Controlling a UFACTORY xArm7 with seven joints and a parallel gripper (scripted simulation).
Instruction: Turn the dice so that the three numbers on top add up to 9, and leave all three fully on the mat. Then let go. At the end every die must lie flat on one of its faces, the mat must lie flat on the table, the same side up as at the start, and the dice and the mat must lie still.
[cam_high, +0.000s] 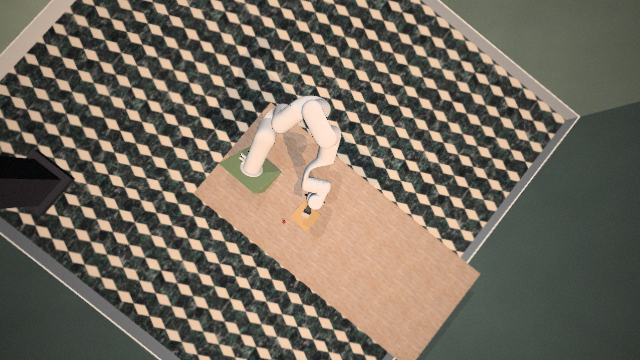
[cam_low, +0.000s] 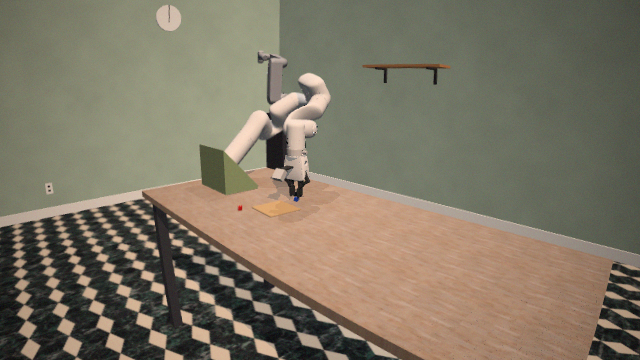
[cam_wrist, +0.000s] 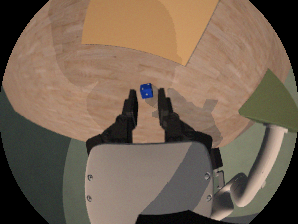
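The orange mat (cam_high: 305, 225) (cam_low: 271, 211) (cam_wrist: 140, 25) lies flat on the table. A small red die (cam_high: 284, 221) (cam_low: 240, 207) rests on the table beside the mat, off it. A blue die (cam_low: 296, 199) (cam_wrist: 146, 91) with white pips is on the table off the mat, on the arm's side; its top number is too small to read surely. My gripper (cam_low: 296, 195) (cam_wrist: 147, 96) points down, partly open, its two fingertips on either side of the blue die with gaps showing in the wrist view. It holds nothing. A third die is not visible in any view.
A green wedge-shaped block (cam_high: 260, 183) (cam_low: 212, 171) (cam_wrist: 272, 102) stands near the arm's base at the table's end. The wooden table (cam_high: 380, 250) (cam_low: 425, 260) extends far past the mat. A wall shelf (cam_low: 406, 66) hangs well away from the arm.
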